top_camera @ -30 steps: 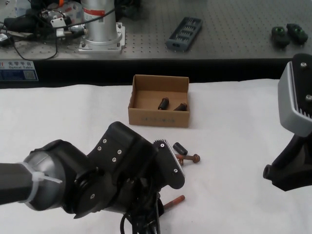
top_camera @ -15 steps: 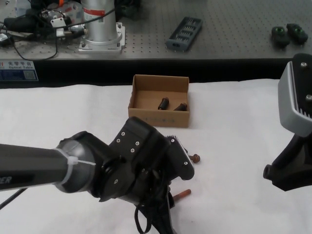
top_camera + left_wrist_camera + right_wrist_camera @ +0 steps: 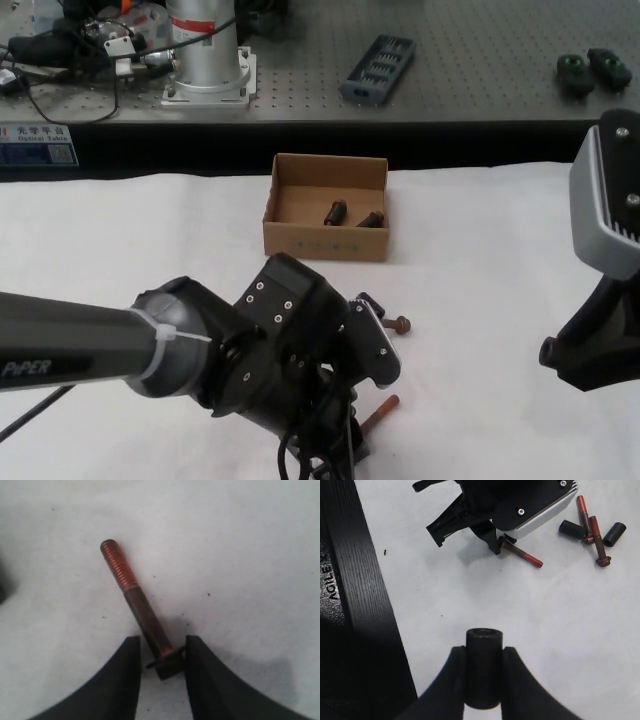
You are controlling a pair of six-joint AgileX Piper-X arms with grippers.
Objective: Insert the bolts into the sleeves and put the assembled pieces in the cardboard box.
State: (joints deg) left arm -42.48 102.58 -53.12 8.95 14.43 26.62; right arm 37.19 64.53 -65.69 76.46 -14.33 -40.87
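The left jaws are a little apart, 1 on each side of the head of a bolt (image 3: pixel 145 612). The bolt lies flat on the white desk (image 3: pixel 250 545). The right jaws are clamped on a black sleeve (image 3: pixel 484 667), up off the desk.

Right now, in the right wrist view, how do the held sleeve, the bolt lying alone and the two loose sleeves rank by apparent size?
1. Held sleeve: largest, though nearest the camera, so its true rank is unsure.
2. Bolt lying alone.
3. Two loose sleeves: alike, not ranked.
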